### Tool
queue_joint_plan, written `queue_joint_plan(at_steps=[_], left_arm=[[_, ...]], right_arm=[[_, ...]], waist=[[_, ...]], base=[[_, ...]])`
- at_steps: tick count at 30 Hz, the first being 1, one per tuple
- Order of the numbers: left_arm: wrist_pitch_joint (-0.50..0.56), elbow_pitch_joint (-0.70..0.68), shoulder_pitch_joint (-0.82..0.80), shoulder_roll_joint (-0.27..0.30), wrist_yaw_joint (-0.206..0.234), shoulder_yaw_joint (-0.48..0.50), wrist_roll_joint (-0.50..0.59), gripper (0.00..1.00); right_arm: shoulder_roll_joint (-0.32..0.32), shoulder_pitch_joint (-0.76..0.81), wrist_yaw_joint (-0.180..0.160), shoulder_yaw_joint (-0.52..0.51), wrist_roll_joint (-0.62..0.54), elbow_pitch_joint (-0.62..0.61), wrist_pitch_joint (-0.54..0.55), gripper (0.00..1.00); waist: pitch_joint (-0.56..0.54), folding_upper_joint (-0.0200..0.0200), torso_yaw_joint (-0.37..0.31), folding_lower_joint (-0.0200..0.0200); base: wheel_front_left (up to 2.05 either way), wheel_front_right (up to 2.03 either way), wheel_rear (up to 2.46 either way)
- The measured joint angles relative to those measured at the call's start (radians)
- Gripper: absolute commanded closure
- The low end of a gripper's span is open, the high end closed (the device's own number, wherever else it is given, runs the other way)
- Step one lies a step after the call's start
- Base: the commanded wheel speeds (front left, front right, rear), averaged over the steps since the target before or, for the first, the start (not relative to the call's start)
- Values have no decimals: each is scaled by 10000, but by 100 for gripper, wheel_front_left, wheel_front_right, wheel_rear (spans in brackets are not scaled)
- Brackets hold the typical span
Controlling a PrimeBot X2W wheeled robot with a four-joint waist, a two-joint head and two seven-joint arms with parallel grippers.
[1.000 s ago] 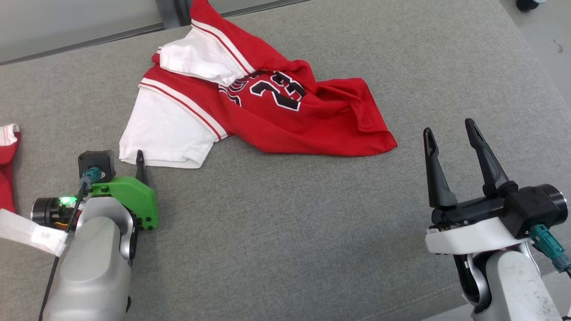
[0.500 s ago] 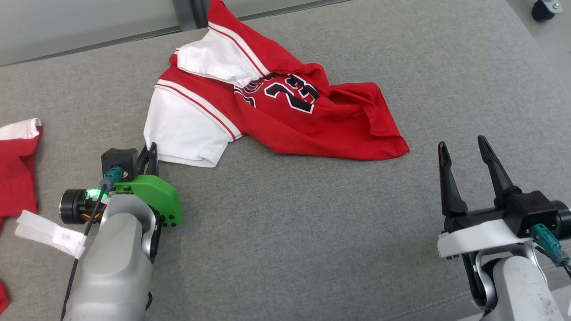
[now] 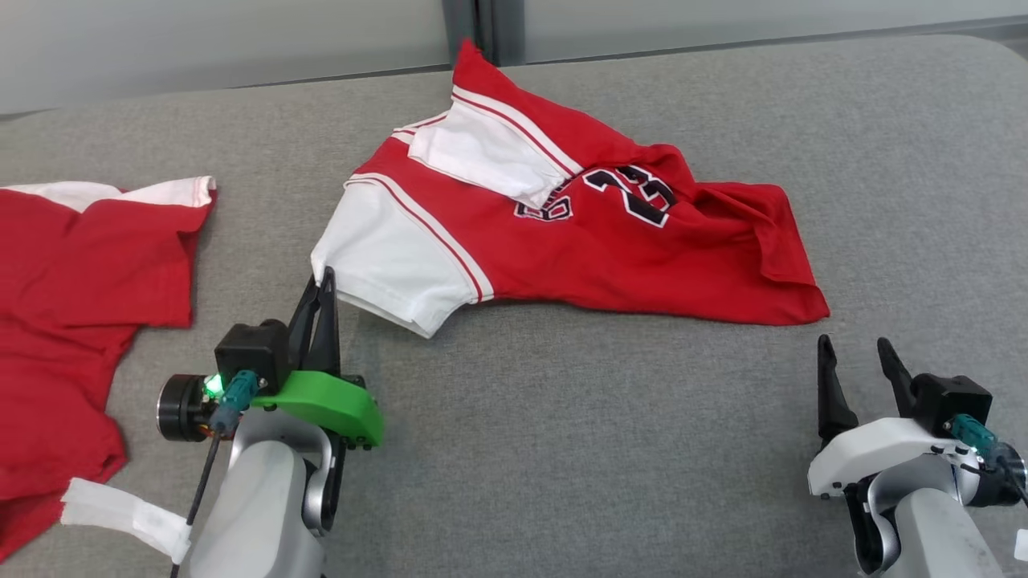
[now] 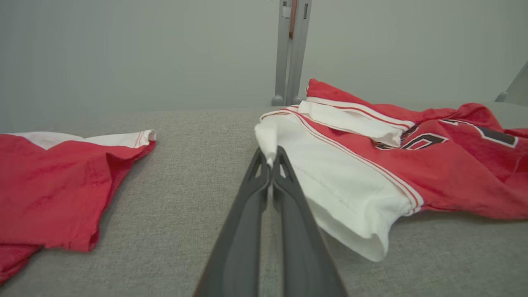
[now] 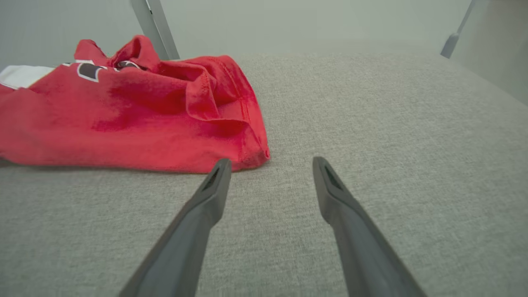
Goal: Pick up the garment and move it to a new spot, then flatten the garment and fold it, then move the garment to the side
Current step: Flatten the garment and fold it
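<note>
The red knit jersey with white sleeves and a black number on its chest (image 3: 610, 241) lies crumpled toward the far middle of the grey fabric-covered table (image 3: 562, 449). Its white sleeve (image 4: 342, 181) is at the near left and its red hem corner points to the near right.

What has changed most is my left tool (image 3: 324, 281). A second ago its fingers stood apart at the near edge of that sleeve. Now they are pressed together on the sleeve's corner, and the left wrist view shows white cloth standing up out of the closed tips. The head picture has also shifted, but that is my own head turning, not the cloth sliding.

My right tool (image 3: 851, 349) has come down lower, fingers wide apart and holding nothing, just on the near side of the hem corner. A second red cloth garment (image 3: 80, 265) lies flat at the far left, well apart from my left tool.

I judge that the pick-up grip is now made, but only on one corner. Lifting from there alone would trail the rest, so taking the hem with the right tool looks sensible. Moving, flattening and folding are not yet done.
</note>
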Motion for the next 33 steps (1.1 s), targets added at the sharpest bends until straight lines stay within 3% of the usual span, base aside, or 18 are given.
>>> queue_joint_plan(at_steps=[10,22,23,24,25,26,33], left_arm=[[0,-1016,440,-42,395,-1062,-458,100],[0,-1220,435,-42,633,-1354,-637,100],[0,-1225,433,-44,640,-1367,-654,100],[0,-1225,433,-44,644,-1373,-681,100],[0,-1225,433,-44,652,-1375,-706,100],[0,-1223,433,-44,683,-1373,-709,100],[0,-1302,466,-48,800,-1108,-830,100]], right_arm=[[-313,-1582,0,-483,882,2516,0,0],[-527,-2631,0,-681,1166,4251,-50,0],[-527,-2661,0,-610,1231,4334,-79,13],[-520,-2692,0,-543,1292,4391,-79,59],[-520,-2718,-2,-466,1365,4441,-79,93],[-510,-2729,-2,-378,1453,4458,-79,100],[-546,-2584,0,439,1939,4148,-25,100]], waist=[[-10,0,900,0],[327,0,1164,0],[318,0,1157,0],[304,0,1150,0],[283,0,1140,0],[260,0,1123,0],[-50,0,948,0]], base=[[0,0,0],[0,0,0],[0,0,0],[0,0,0],[0,0,0],[0,0,0],[0,0,0]])
